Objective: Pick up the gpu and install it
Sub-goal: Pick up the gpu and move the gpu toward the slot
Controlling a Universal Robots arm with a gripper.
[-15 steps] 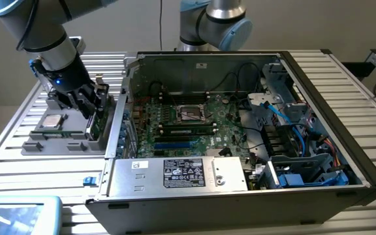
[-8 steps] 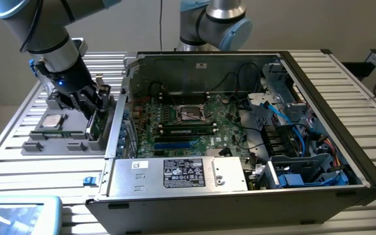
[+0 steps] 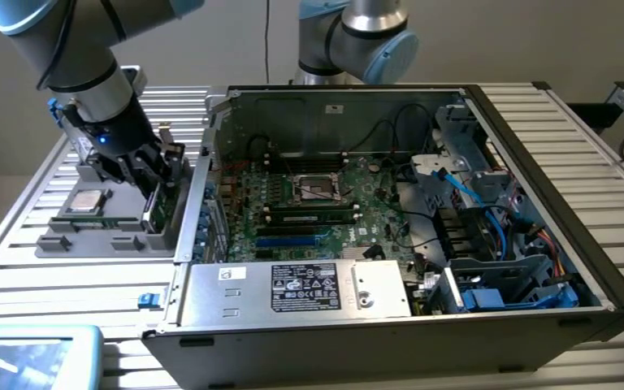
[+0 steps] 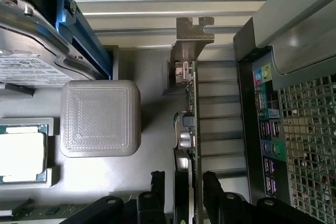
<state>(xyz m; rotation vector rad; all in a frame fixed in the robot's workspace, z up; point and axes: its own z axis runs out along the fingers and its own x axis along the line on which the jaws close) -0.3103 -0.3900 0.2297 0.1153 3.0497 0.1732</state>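
The gpu (image 3: 157,206) stands on edge in a slot of the grey fixture tray (image 3: 74,242), at the exterior view's left, just outside the open computer case (image 3: 529,146). In the wrist view the gpu (image 4: 191,109) is seen edge-on, green board with small parts, and its silver bracket (image 4: 192,36) at the far end. My gripper (image 3: 156,172) is lowered over the card. The gripper (image 4: 185,186) stands open. Its black fingers (image 4: 212,184) straddle the card's near end, one on each side, with a small gap to the board.
The tray also holds a processor (image 3: 87,201), a hard drive (image 4: 26,56) in a blue bracket and a grey square block (image 4: 100,117). The case's rear port panel (image 4: 266,124) sits close beside the card. A second arm's base (image 3: 351,39) stands behind the case.
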